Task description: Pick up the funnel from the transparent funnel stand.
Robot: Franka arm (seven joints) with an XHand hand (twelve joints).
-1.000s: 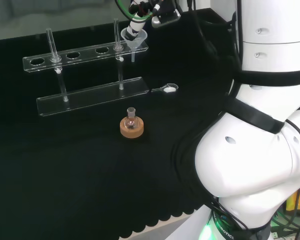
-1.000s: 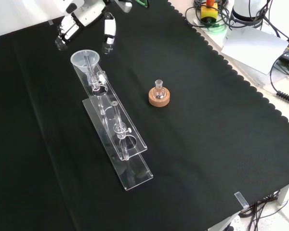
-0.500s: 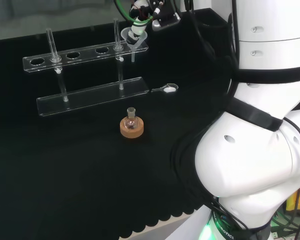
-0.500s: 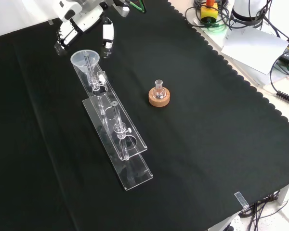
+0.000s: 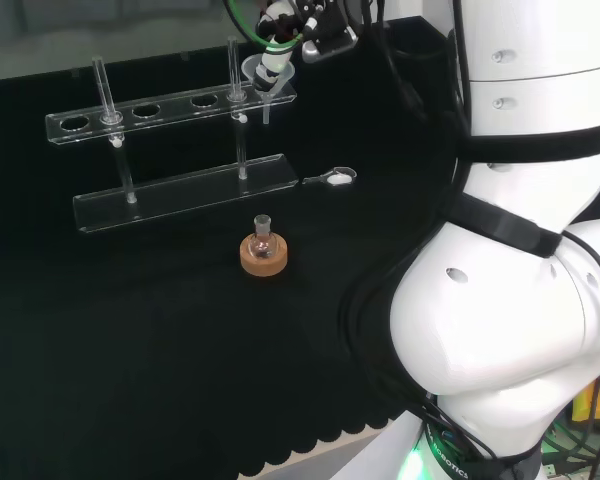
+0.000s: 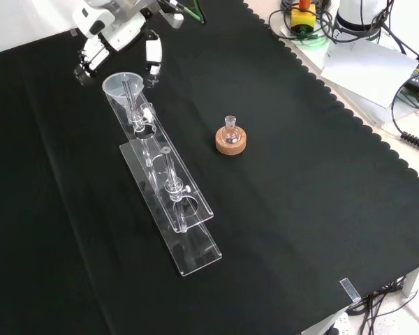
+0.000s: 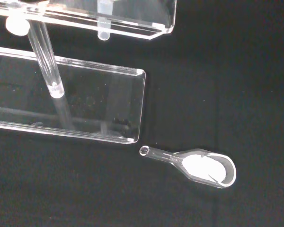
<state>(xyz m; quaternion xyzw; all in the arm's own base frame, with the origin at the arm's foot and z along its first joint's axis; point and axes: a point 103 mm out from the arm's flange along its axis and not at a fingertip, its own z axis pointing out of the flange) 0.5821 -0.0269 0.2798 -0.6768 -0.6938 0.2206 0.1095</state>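
A clear funnel (image 5: 267,82) (image 6: 123,85) sits in the end hole of the transparent stand (image 5: 170,112) (image 6: 169,190), its stem (image 7: 103,33) poking down through the upper rail. The black and white hand (image 5: 280,28) (image 6: 115,28) hovers just above and behind the funnel's rim. In the front view its fingers (image 6: 84,61) reach down on one side of the cone and the thumb (image 6: 152,57) on the other, both apart from the rim. The hand is open and holds nothing.
A small round flask on a cork ring (image 5: 262,252) (image 6: 231,138) stands in front of the stand. A clear scoop with white powder (image 5: 338,177) (image 7: 199,165) lies by the stand's base plate (image 7: 85,104). The arm's white links (image 5: 520,250) rise at the head view's right.
The hand has come down and shifted left in the front view, so its fingers and thumb now flank the funnel's rim. The funnel, stand and flask have not moved.
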